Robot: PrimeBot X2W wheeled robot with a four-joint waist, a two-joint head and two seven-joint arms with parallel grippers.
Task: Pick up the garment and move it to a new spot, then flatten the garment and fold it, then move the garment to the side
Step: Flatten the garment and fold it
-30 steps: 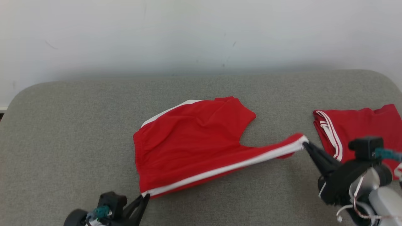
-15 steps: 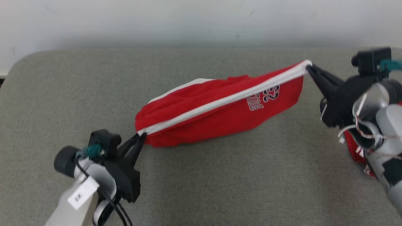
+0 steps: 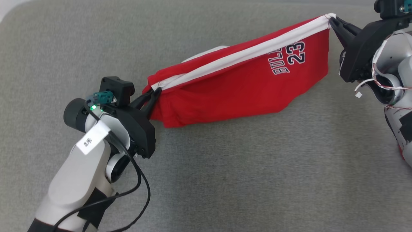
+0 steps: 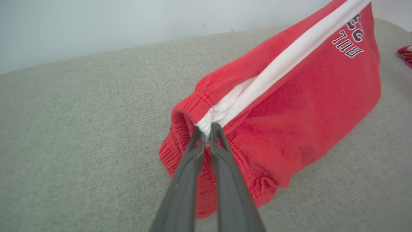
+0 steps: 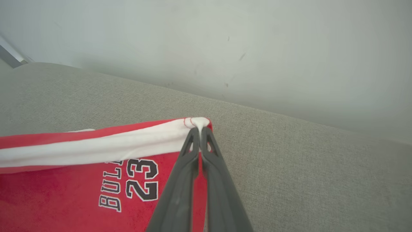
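Red shorts [image 3: 238, 80] stretched taut; left gripper [image 3: 154, 94] pinches waistband; right gripper [image 3: 333, 21] pinches hem.

Grey upholstered surface [image 3: 225, 180] against a pale wall [image 5: 283, 38].
The woven fabric runs wide with a rounded corner; the wall is plain off-white, flecked with a few small dark marks [image 5: 241, 56], a soft shadow along the join under even light.
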